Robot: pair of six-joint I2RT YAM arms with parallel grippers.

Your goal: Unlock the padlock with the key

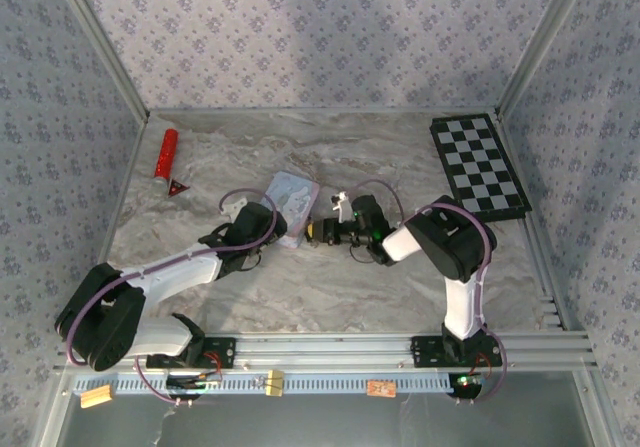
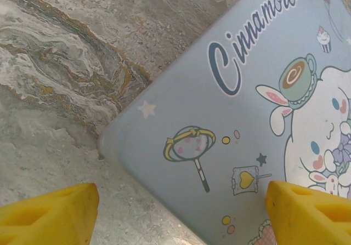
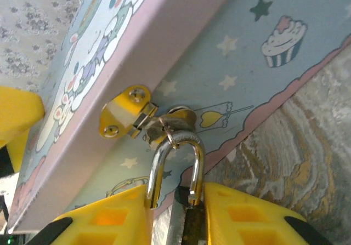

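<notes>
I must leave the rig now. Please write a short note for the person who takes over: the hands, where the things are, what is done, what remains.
Left hand: open, over a corner of the light-blue tin, holding nothing.
Right hand: closing on the padlock, as far as I see.
Padlock: hangs by its shackle from the tin's yellow hasp; shackle looks open.
Done: shackle open. Remaining: grip the padlock.

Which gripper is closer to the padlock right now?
Right. The right gripper has the padlock between its fingers, where it hangs from the hasp of the tin. The left gripper hangs open over the tin's lid, apart from the padlock.
</notes>
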